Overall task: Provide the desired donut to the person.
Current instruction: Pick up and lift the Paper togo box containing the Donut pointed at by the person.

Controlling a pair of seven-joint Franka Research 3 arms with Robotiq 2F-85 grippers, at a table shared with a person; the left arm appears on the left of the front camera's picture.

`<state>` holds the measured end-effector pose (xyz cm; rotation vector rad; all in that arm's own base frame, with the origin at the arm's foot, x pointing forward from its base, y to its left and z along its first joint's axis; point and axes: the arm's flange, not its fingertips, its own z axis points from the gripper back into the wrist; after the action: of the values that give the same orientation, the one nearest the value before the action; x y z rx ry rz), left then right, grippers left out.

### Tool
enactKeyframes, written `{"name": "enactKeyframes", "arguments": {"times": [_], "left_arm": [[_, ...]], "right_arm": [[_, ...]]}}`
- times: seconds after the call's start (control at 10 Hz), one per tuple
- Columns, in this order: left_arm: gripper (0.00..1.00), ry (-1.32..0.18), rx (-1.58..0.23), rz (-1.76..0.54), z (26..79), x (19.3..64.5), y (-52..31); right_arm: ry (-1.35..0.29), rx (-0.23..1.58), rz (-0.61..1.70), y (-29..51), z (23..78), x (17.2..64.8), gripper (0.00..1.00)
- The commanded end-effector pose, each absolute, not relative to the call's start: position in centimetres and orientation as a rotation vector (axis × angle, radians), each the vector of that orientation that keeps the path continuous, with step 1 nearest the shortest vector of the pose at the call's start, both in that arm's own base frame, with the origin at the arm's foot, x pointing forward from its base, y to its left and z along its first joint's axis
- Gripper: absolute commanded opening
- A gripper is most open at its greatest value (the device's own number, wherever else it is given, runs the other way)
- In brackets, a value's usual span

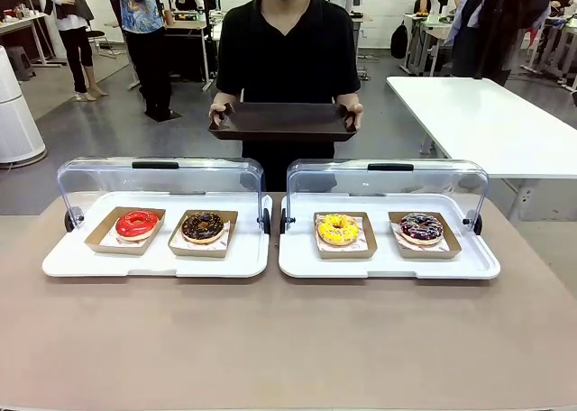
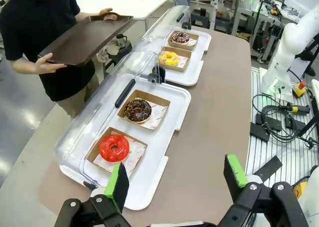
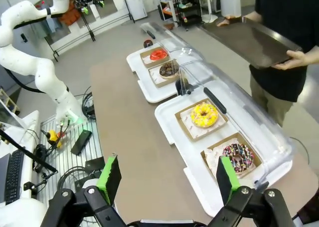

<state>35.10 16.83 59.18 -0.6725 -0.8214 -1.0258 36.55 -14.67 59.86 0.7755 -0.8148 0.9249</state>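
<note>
Your left end effector (image 2: 175,176) and right end effector (image 3: 168,173) hang released, empty. The person (image 1: 288,50) holds the brown tray (image 1: 284,121) level beyond the far edge of the bench (image 1: 288,339), likely awaiting the handover.

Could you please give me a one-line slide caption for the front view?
Person holding a brown tray stands behind four boxed donuts on two white serving trays, lids open.

Robotics lab, big open hall. White robot arm (image 2: 291,43) bolted onto slotted metal bench (image 2: 271,152). Black cables (image 2: 279,107) and power bricks (image 2: 271,123) sprawl by its base. Keyboard (image 3: 12,174) sits at bench edge. Grey floor (image 1: 108,141) all round, white worktables (image 1: 478,114) alongside, cluttered desks (image 1: 18,19) at back. Wire shelf cart (image 3: 187,3) against far wall. Bystanders (image 1: 144,23) hang about distant stations.
</note>
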Motion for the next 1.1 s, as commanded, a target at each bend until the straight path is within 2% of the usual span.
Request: {"name": "enactKeyframes", "arguments": {"times": [0.0, 1.0], "left_arm": [[1.0, -0.829, -0.68, -1.028, 59.24, 35.12, 16.95], [1.0, -0.829, -0.68, -1.028, 59.24, 35.12, 16.95]], "right_arm": [[-0.819, 0.789, 0.93, -15.01, 59.89, 36.43, 1.0], [-0.819, 0.789, 0.93, -15.01, 59.89, 36.43, 1.0]]}}
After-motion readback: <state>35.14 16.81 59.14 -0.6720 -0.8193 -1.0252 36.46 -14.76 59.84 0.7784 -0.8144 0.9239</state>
